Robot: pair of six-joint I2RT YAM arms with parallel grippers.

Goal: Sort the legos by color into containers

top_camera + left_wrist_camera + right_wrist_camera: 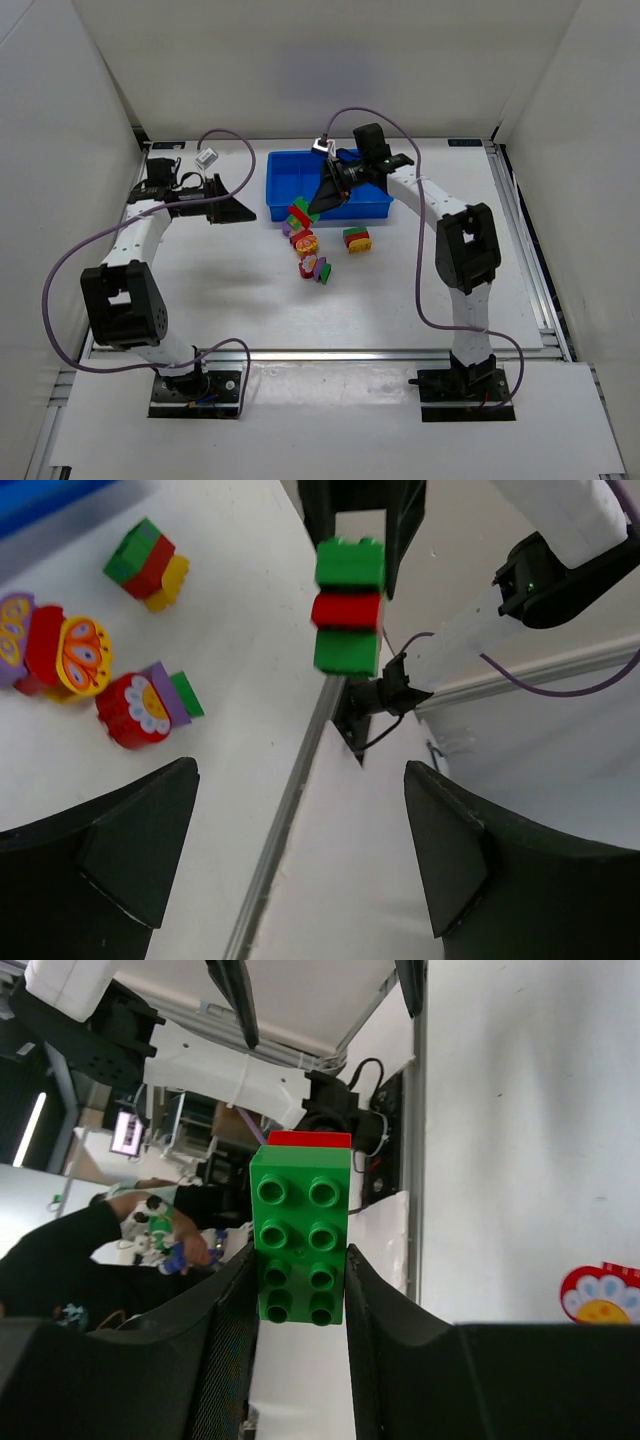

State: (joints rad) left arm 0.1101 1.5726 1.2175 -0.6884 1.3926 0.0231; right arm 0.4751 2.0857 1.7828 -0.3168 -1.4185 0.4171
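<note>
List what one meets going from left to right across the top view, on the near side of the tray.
left gripper → cluster of loose blocks → lone block → right arm

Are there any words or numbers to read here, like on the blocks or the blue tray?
None can be read.
Legos: only pictures, a butterfly and flowers, no letters.
Green and red stack: plain studs.
Blue tray: no label shows.
Small white tag: too small to read.
Screen behind, right wrist view: too blurred.
</note>
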